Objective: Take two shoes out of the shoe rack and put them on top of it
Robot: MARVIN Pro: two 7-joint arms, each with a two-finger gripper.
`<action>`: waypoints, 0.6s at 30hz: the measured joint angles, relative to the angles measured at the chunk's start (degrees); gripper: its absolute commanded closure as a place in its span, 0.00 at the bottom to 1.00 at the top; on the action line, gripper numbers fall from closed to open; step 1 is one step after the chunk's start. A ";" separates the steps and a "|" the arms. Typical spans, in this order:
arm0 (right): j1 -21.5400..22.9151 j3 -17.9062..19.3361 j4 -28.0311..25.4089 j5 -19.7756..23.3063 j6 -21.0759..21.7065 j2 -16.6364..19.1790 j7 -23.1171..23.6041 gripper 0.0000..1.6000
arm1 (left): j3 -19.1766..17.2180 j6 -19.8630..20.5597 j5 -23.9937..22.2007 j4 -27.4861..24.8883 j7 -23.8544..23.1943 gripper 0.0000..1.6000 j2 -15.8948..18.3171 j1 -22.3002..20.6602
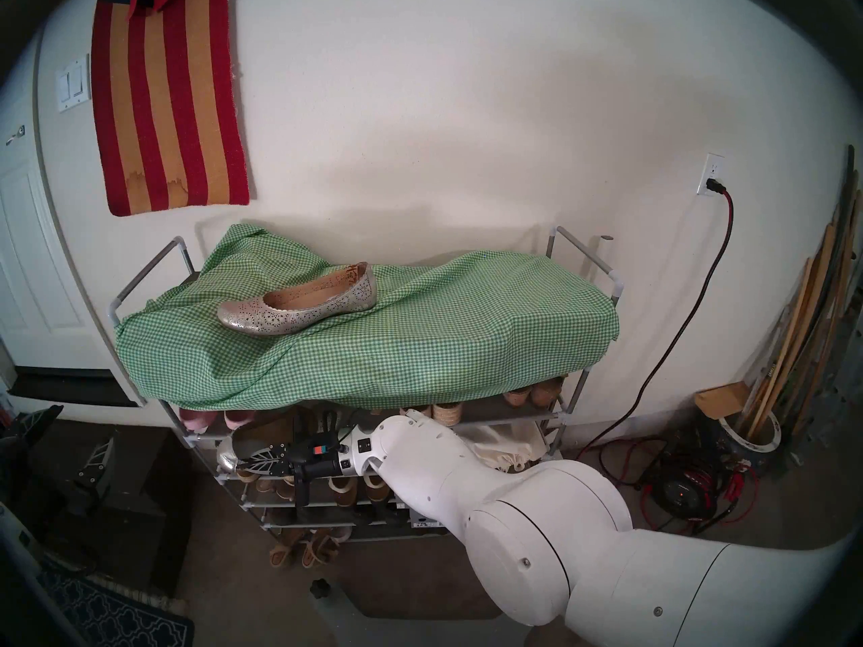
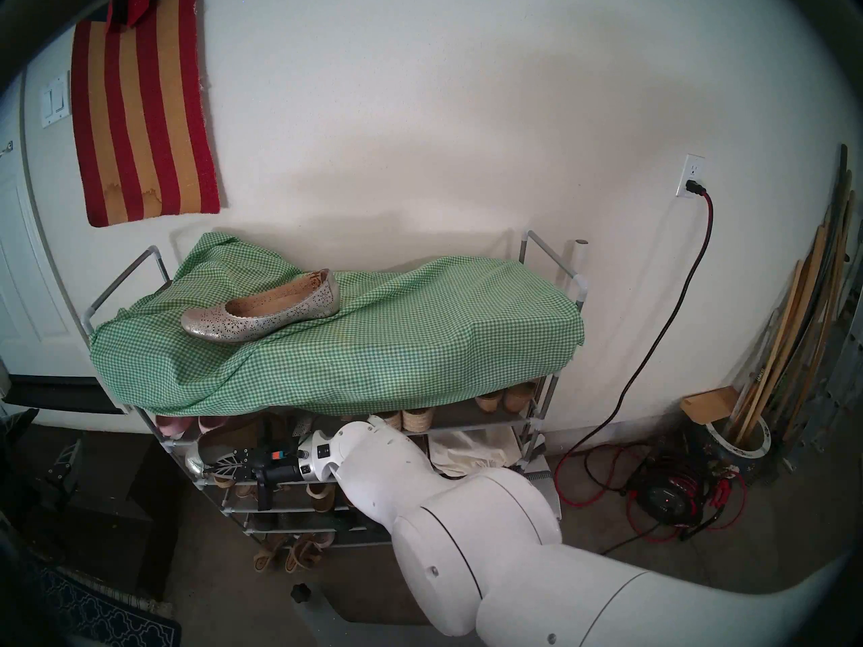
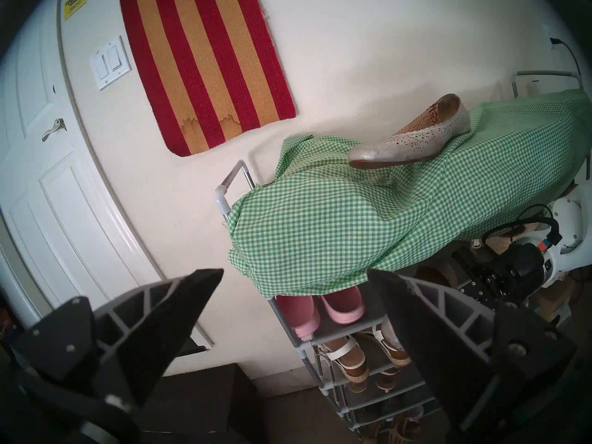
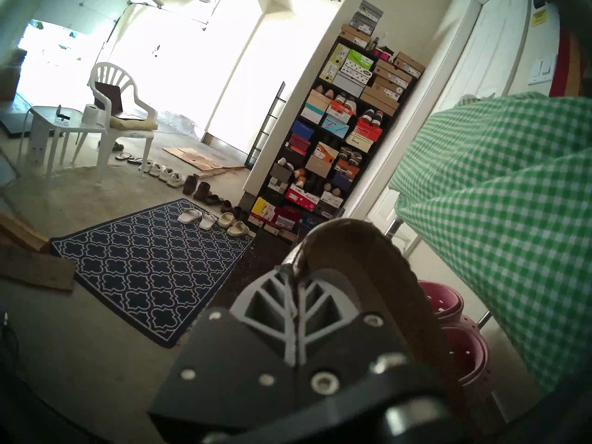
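Note:
One silver-gold perforated flat (image 1: 299, 312) lies on its sole on the green-white gingham cloth (image 1: 420, 338) over the shoe rack's (image 1: 145, 272) top, left of centre. It also shows in the left wrist view (image 3: 413, 142). My right gripper (image 1: 257, 459) is shut on the side wall of a second silver-gold flat (image 1: 229, 459) with a tan insole. It holds that flat at the rack's front left, level with the second tier. In the right wrist view the fingers (image 4: 288, 308) clamp the shoe's edge (image 4: 384, 273). My left gripper (image 3: 294, 270) is open and empty, left of the rack.
Pink slip-ons (image 3: 339, 305) sit on the shelf under the cloth, with sandals and slippers (image 1: 299, 555) on lower tiers. A door (image 1: 28, 240) and a dark box (image 1: 126, 506) are to the left. A red cable reel (image 1: 686, 489) and wood slats (image 1: 794, 333) are to the right. A blue mat (image 4: 153, 267) lies on the floor.

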 measured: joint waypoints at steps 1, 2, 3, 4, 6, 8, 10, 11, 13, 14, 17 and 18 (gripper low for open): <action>-0.11 -0.57 -0.79 0.14 0.00 0.00 0.00 1.00 | -0.01 -0.01 0.00 0.00 -0.01 0.00 0.00 -0.01; -0.18 -0.98 -1.32 0.24 0.00 0.00 0.00 1.00 | -0.02 -0.01 0.01 0.00 -0.02 0.00 0.00 -0.01; -0.23 -1.43 -1.87 0.35 0.00 0.00 0.00 1.00 | -0.02 -0.01 0.01 0.00 -0.03 0.00 0.00 -0.01; -0.27 -1.72 -2.22 0.44 0.00 0.00 0.00 1.00 | -0.02 -0.02 0.01 0.00 -0.03 0.00 0.00 -0.02; -0.35 -2.49 -3.14 0.66 0.00 -0.01 0.00 1.00 | -0.03 -0.02 0.01 0.00 -0.05 0.00 0.00 -0.02; -0.38 -2.97 -3.68 0.79 0.00 0.00 0.00 1.00 | -0.04 -0.03 0.01 0.00 -0.06 0.00 0.00 -0.03; -0.42 -3.84 -4.61 1.02 0.00 -0.01 0.00 1.00 | -0.05 -0.04 0.01 0.00 -0.08 0.00 0.00 -0.04; -0.43 -4.24 -5.02 1.14 0.00 0.00 0.00 1.00 | -0.05 -0.04 0.01 0.00 -0.09 0.00 0.00 -0.04; -0.43 -5.19 -5.95 1.41 0.00 0.00 0.00 1.00 | -0.06 -0.05 0.01 0.00 -0.12 0.00 0.00 -0.05; -0.43 -5.62 -6.35 1.54 0.00 0.00 0.01 1.00 | -0.06 -0.05 0.01 0.00 -0.13 0.00 0.00 -0.05; -0.38 -7.72 -8.32 2.17 0.00 0.00 0.01 1.00 | -0.08 -0.07 0.01 0.00 -0.17 0.00 0.00 -0.06; -0.33 -8.32 -8.86 2.34 0.00 0.00 0.02 1.00 | -0.08 -0.07 0.01 0.00 -0.18 0.00 0.00 -0.07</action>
